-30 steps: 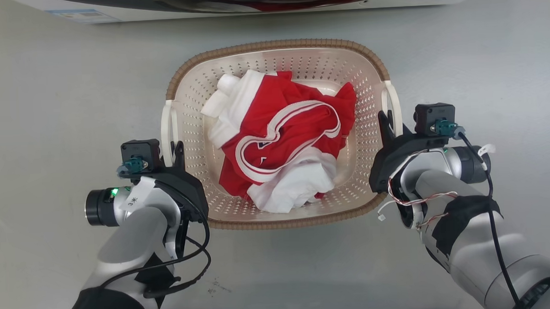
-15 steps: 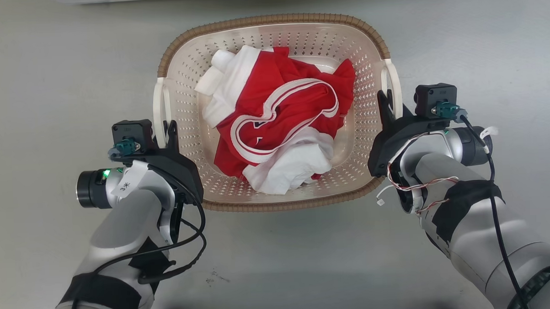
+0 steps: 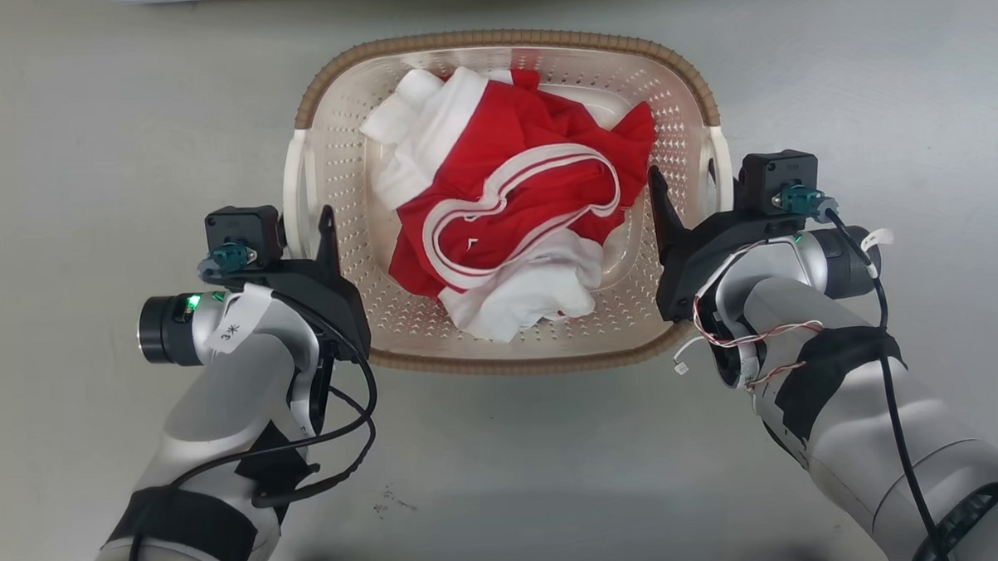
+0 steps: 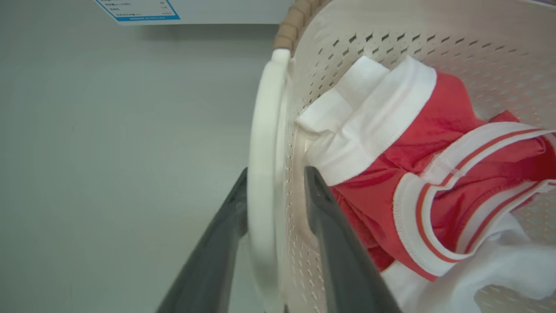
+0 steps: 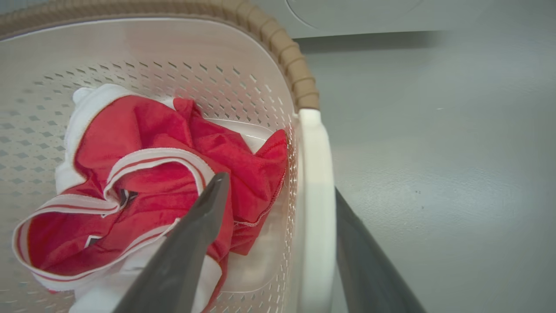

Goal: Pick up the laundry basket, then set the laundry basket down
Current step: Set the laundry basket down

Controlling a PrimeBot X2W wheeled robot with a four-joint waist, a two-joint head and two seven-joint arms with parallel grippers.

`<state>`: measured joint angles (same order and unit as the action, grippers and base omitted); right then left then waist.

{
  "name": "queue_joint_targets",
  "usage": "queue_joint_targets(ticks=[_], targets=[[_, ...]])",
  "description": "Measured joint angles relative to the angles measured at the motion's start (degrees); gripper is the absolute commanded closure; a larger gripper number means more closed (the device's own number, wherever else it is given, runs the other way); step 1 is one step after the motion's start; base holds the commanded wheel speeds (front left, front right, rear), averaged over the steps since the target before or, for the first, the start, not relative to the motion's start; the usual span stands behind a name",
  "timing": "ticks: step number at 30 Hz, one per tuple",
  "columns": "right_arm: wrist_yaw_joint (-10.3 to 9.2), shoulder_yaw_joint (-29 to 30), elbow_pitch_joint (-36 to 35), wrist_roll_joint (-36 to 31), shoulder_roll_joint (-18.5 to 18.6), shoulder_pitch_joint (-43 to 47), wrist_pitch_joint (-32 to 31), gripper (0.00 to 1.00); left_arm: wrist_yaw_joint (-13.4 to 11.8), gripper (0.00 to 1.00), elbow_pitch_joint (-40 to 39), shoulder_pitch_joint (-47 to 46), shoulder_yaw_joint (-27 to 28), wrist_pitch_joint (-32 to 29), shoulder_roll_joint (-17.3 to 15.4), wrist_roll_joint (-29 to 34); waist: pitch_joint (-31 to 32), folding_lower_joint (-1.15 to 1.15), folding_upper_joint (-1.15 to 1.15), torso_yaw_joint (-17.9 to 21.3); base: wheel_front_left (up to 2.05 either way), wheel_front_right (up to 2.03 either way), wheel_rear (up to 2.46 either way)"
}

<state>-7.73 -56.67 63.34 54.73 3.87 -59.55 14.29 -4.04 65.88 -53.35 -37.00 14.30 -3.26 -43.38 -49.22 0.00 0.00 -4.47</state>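
Observation:
The laundry basket [image 3: 499, 38], cream perforated plastic with a brown woven rim, sits low over the grey floor between my arms and holds red and white clothes [image 3: 513, 213]. My left gripper [image 3: 310, 225] is opening around the left loop handle [image 3: 298, 196]. In the left wrist view its fingers [image 4: 321, 208] straddle that handle [image 4: 265, 130] together with the basket wall. My right gripper [image 3: 688, 182] is open. In the right wrist view the right gripper [image 5: 279, 183] straddles the right handle [image 5: 315, 152], with the inner finger over the clothes and the outer finger beside the handle.
A washing machine's white front [image 5: 369, 13] stands just beyond the basket, its label [image 4: 139, 8] visible in the left wrist view. Bare grey floor [image 3: 87, 120] lies to the left, right and front of the basket.
The right gripper has opened: its inner finger swung inward over the clothes. The left gripper is opening around its handle. The head camera shifted, so the washing machine slid out of the top.

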Motion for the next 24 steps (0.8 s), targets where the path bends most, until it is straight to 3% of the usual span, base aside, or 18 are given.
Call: queue_joint_targets(ticks=[24], targets=[[0.00, 3.54, 1.96, -1.24, -0.03, 1.83, 0.00, 0.00, -0.16, 0.00, -0.21, 2.72, 2.47, 0.01, -1.30, 0.86, 7.60, 0.00, 0.00, 0.95, 0.00, 0.00, 0.00]])
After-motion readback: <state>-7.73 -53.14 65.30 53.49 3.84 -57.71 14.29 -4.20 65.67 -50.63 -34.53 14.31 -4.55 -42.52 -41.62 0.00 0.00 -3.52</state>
